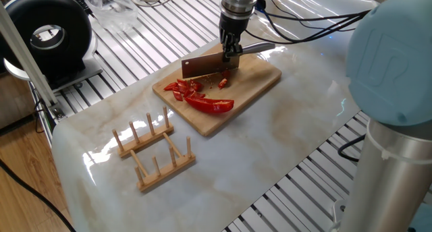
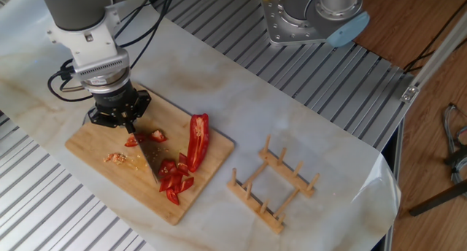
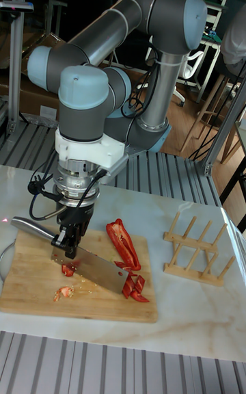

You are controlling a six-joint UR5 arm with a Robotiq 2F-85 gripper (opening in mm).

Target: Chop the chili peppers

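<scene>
At the board, our gripper is clamped on the top of a cleaver's blade, next to the handle, the blade standing on edge across the wood with its cutting edge down among the chili peppers. In the tall fixed view the gripper holds the cleaver tilted, its tip reaching toward the cut pieces.

We count 1 long pepper half uncut, lying just beside the blade on the side toward the rack. A cluster of red bits sits near the board's corner, and 2 or 3 smaller bits lie on the gripper's side of the blade. The task looks to us partly done: the long half has yet to go under the knife.

The risks we see: the bits near the corner sit close to the board's edge, and a sideways sweep of the blade could push them onto the table. The glossy half could roll or skid under a chop landing off its middle. We judge the board unclamped, so a hard stroke near its rim might shift it. Whether the blade now presses into the wood, we cannot tell.
</scene>
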